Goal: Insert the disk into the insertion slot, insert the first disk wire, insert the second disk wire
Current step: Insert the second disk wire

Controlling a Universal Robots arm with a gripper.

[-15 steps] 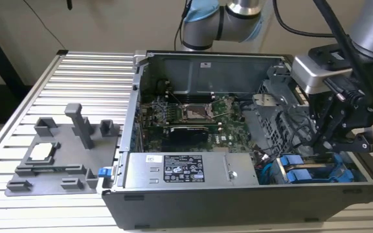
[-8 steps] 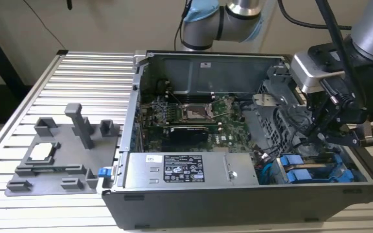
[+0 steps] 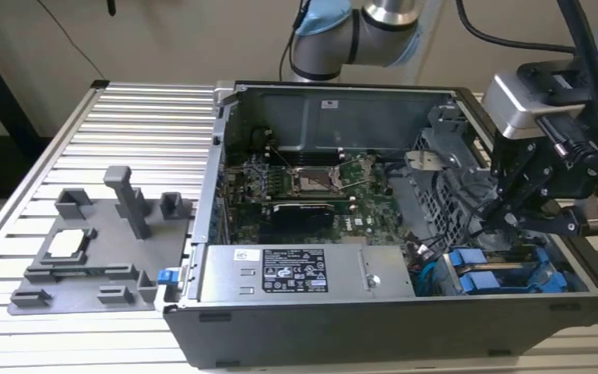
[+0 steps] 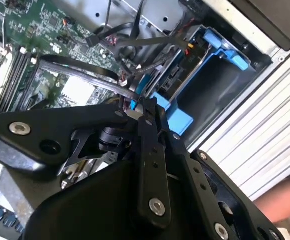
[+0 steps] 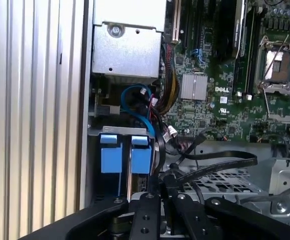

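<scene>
Disk (image 3: 507, 274) in slot (image 3: 548, 290), gripper (image 3: 509, 212) angled above, fingers nearly closed.

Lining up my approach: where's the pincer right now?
In the exterior view the pincer hangs inside the open computer case at that view's right, just above the blue drive carriers, beside black cables.

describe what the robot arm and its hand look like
The arm has silver-grey tubular joints with a light blue cap. Its wrist carries a silver-grey block and black housings, with thick black cables running up. The hand is black, built of angular linkage bars with round silver bolt heads, seen close in both wrist views.
</scene>
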